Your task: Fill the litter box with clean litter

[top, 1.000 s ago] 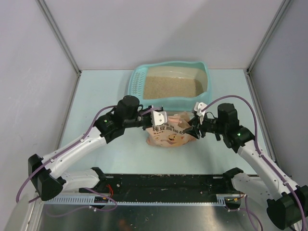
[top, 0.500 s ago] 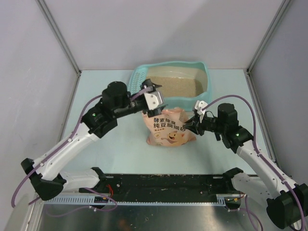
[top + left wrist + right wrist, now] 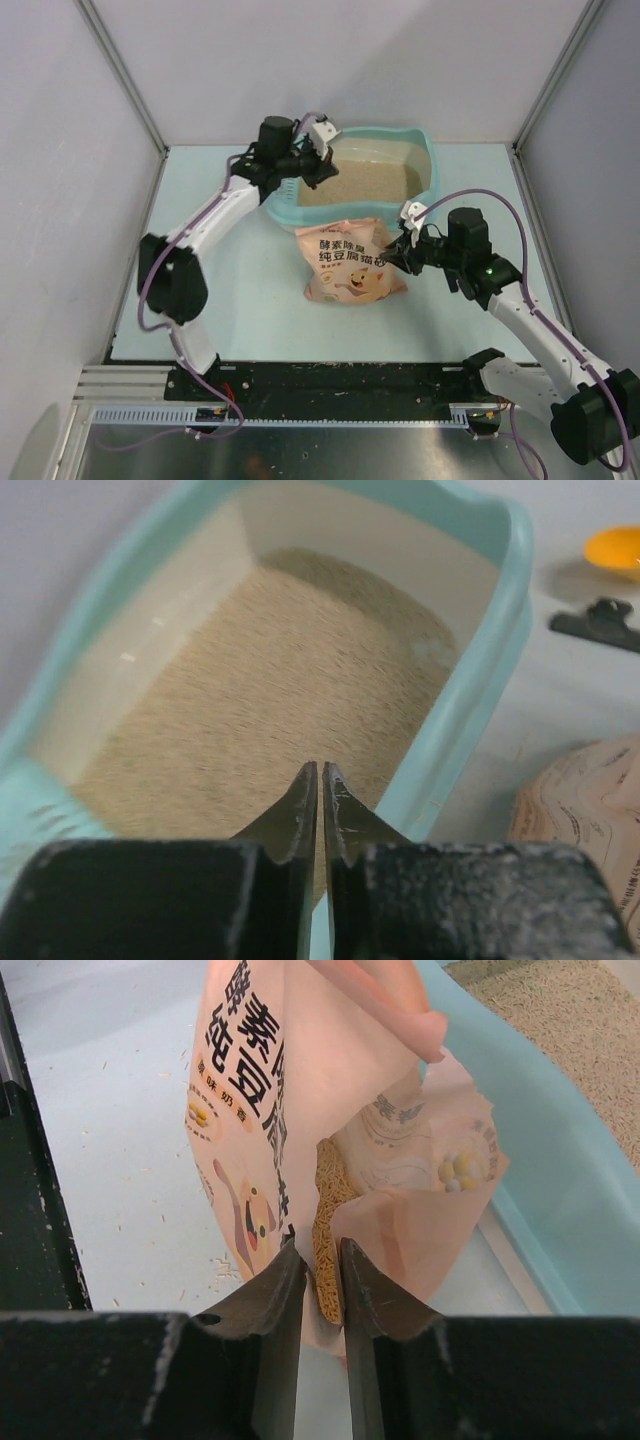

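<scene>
The light teal litter box [image 3: 432, 165] stands at the back of the table and holds beige clean litter [image 3: 365, 181], which also shows in the left wrist view [image 3: 250, 670]. My left gripper [image 3: 327, 150] is shut and empty, over the box's left end near the slotted grid; its jaws [image 3: 320, 800] hang above the litter. The pink bag [image 3: 347, 262] stands in front of the box. My right gripper [image 3: 403, 243] is shut on the bag's right edge [image 3: 322, 1260], where litter shows inside the open bag [image 3: 330, 1210].
An orange scoop [image 3: 615, 550] and a black clip [image 3: 600, 620] lie on the table right of the box in the left wrist view. Grey walls close in the table on three sides. A black rail [image 3: 340, 385] runs along the near edge.
My left gripper let go of the bag's left top and swung back over the litter box. The bag now stands more upright. The right gripper kept its hold.
</scene>
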